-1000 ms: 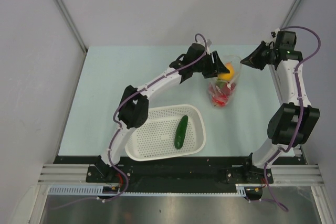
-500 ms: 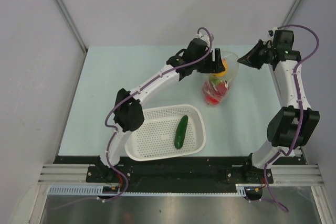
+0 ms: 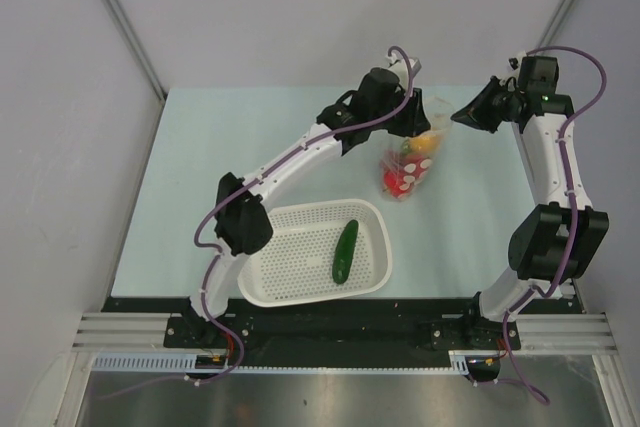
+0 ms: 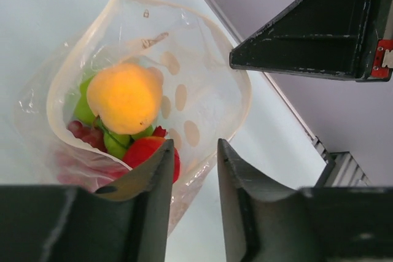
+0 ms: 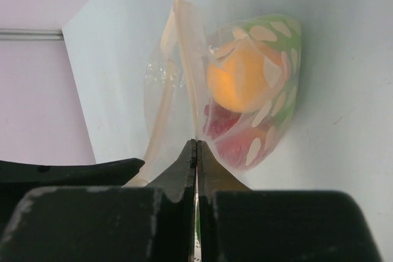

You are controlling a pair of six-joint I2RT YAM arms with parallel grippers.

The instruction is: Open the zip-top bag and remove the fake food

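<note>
The right gripper is pressed fully closed, pinching the zip strip at the rim of the small clear floppy zip-top bag, which rises from its fingertips toward the top of the right wrist view. In the overhead view this bag lies right of centre in the upper half of the frame, between the two grippers, with the right gripper at its upper right corner. The left gripper stands at the bag's mouth with its jaws apart: one finger overlaps the inside of the opening, the other sits outside, and the bag's thin near wall shows in the gap between them. The mouth is spread into a wide loop. Inside, a round orange plastic fruit lies uppermost, with green round fruits beneath it and red pieces lower down. Below and left of the bag in the overhead view, a dark green plastic cucumber lies in a white perforated plastic basket on the pale blue-green table.
</note>
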